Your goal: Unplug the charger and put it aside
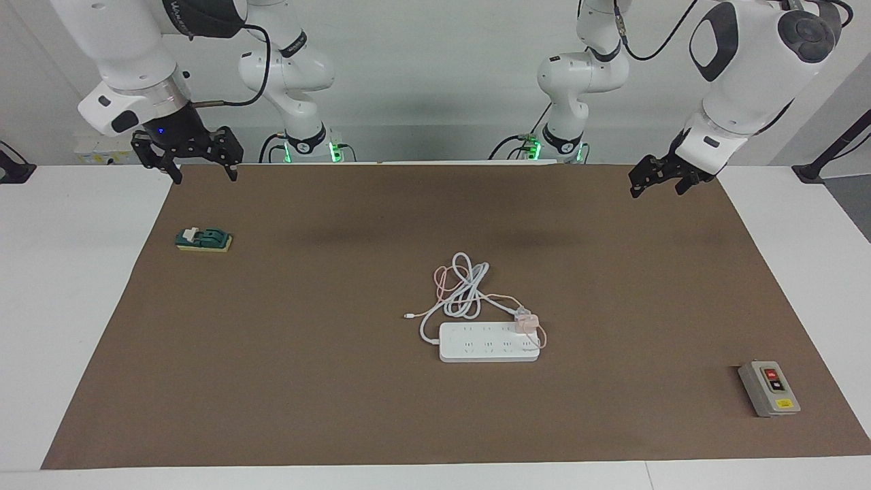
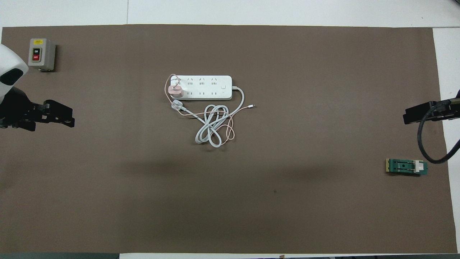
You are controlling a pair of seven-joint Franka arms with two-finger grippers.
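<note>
The charger (image 1: 527, 324), a small pale pink cube, sits plugged into the end of the white power strip (image 1: 486, 342) that lies toward the left arm's end of the table. Seen from overhead, the charger (image 2: 175, 90) trails a thin pink cable (image 2: 230, 131), which tangles with the strip's thicker white cord (image 2: 212, 129) on the side nearer the robots. My left gripper (image 1: 655, 192) hangs open and empty over the middle of the mat's edge at its own end. Over the middle of the opposite edge, my right gripper (image 1: 205, 178) waits open and empty. Both are well away from the charger.
A grey on/off switch box (image 1: 769, 388) stands toward the left arm's end, farther from the robots than the strip. A green block with a white piece (image 1: 203, 239) lies at the right arm's end, near that gripper. A brown mat (image 1: 306, 381) covers the table.
</note>
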